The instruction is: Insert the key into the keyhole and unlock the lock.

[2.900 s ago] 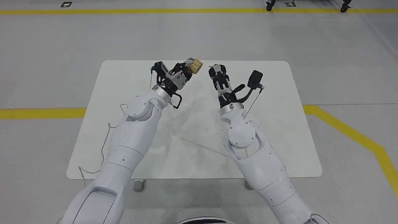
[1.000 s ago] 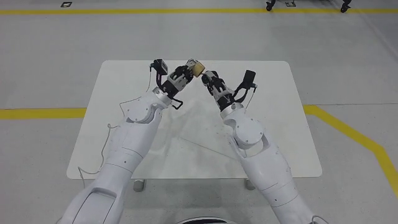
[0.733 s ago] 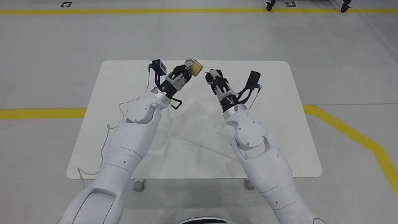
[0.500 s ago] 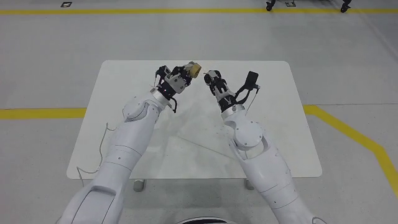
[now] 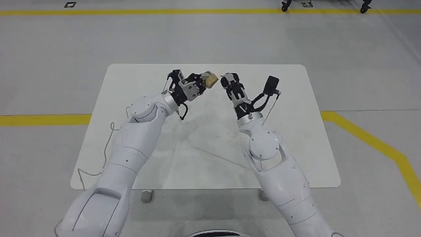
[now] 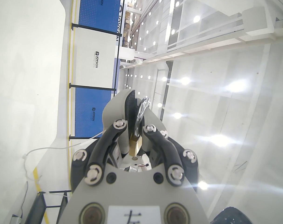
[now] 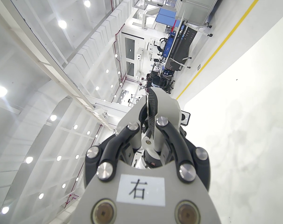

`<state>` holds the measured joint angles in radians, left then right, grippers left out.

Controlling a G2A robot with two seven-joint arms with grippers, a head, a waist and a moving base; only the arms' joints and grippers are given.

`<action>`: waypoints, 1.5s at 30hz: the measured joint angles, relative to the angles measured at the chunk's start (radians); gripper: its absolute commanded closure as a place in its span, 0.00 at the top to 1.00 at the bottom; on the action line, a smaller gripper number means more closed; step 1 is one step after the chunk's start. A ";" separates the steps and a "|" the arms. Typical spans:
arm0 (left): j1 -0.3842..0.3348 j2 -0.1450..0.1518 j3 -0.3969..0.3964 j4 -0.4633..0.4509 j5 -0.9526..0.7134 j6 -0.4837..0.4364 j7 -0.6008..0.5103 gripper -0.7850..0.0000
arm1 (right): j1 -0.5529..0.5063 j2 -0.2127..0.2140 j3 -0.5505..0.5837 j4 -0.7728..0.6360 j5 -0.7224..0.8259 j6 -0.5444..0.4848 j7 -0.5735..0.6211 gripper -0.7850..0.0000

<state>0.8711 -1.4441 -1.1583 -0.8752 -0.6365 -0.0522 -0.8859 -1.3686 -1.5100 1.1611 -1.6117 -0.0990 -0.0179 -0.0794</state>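
The gold padlock [image 5: 209, 79] is pinched tight in the left tool [image 5: 199, 82]. It hangs up in the air over the white counter [image 5: 131, 138]. A shiny silver part [image 6: 141, 113] of it shows inside that tool's grip. The right tool [image 5: 228, 81] is near the padlock, on its other side. It is squeezed shut on the thin key [image 7: 146, 108].

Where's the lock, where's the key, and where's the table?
lock [image 5: 209, 79], top view, on its brass body.
key [image 7: 146, 108], right wrist view, on its thin metal edge.
table [image 5: 289, 138], top view, on its bare white top.
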 measured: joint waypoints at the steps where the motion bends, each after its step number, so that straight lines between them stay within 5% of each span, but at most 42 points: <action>1: 0.000 0.000 0.001 0.000 0.004 -0.004 -0.001 0.00 | 0.001 0.000 -0.001 0.001 0.000 0.002 0.000 0.00; 45: -0.006 -0.005 0.007 0.008 -0.013 -0.039 0.066 0.00 | -0.011 0.007 0.008 -0.006 -0.044 0.003 0.078 0.00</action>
<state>0.8656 -1.4492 -1.1514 -0.8669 -0.6491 -0.0913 -0.8197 -1.3791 -1.5026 1.1695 -1.6180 -0.1433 -0.0147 -0.0012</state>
